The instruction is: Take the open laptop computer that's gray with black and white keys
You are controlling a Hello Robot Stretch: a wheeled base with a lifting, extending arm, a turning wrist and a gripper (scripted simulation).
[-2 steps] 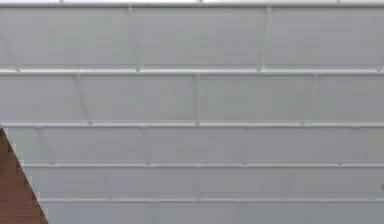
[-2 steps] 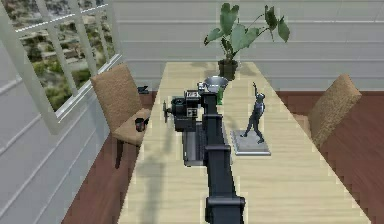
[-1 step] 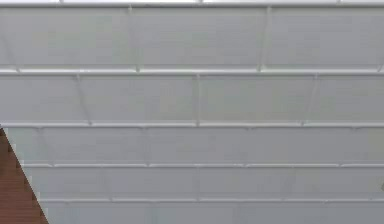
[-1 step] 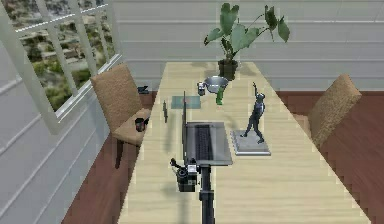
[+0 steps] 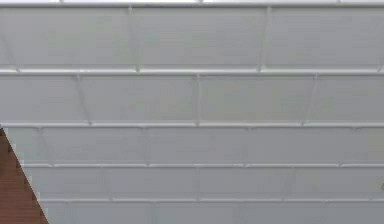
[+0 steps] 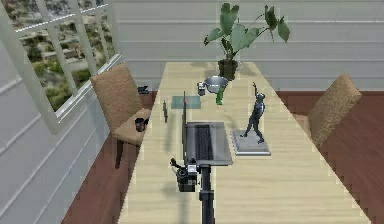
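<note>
Grey and slim, the laptop [image 6: 207,142] lies open on the pale wooden table [image 6: 290,180], its lid seen edge-on, just beside a dark statuette [image 6: 254,118] on a slab base. We've got the gripper [image 6: 184,176] near the laptop's near corner. How its fingers are set we cannot tell, nor whether it holds anything. We'd judge this a stiff, smooth-cased load, fairly weighty and off-balance with that hinged lid up, so we'd take the base by its edge, never the thin screen. A woven wicker chair [image 6: 120,98] stands alongside, a leafy potted plant [image 6: 238,40] sits at the far end, and ahead, a white panelled wall [image 5: 200,100].
</note>
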